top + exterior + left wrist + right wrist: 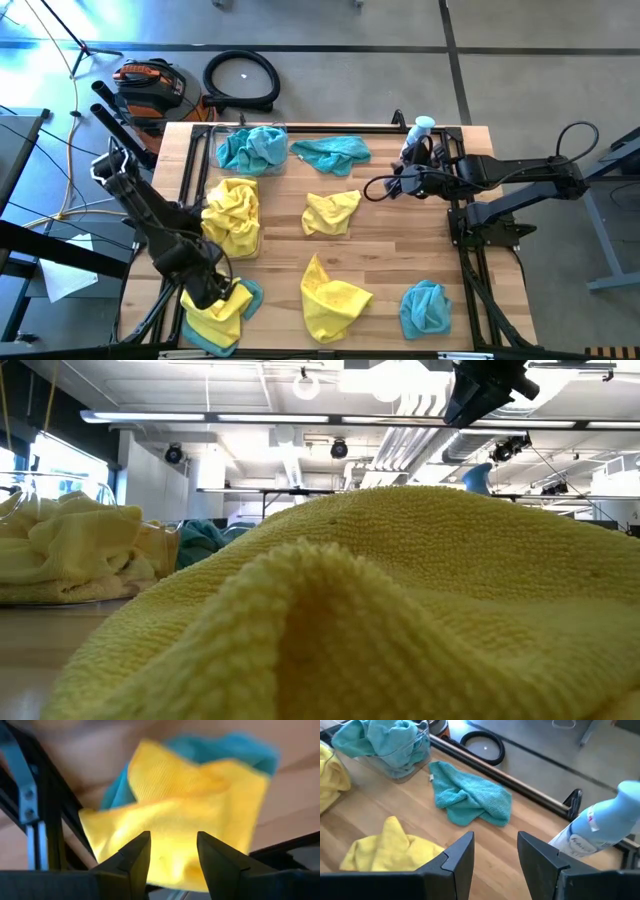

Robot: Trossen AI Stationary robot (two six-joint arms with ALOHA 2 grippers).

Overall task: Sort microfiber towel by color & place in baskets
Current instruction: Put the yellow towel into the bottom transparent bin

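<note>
My left gripper point(213, 292) point(174, 842) stands open at the table's near left corner, pointing down over a yellow microfiber towel point(185, 795) that lies on a teal one point(235, 747); I see no touch. My right gripper point(400, 164) point(495, 845) hangs open above the table's middle right, with nothing between its fingers. A clear basket point(250, 148) at the far left holds teal towels, and a second basket point(232, 215) in front of it holds yellow ones. Loose on the wood lie a teal towel point(332, 153), a yellow one point(330, 212), another yellow point(332, 295) and a teal point(425, 308).
A white-and-blue bottle point(418, 135) point(600, 827) stands at the far right by the right arm. Black frame rails point(50, 805) run along the table's edges. In the low view a yellow towel point(400, 610) fills the foreground. Bare wood point(400, 245) shows between the loose towels.
</note>
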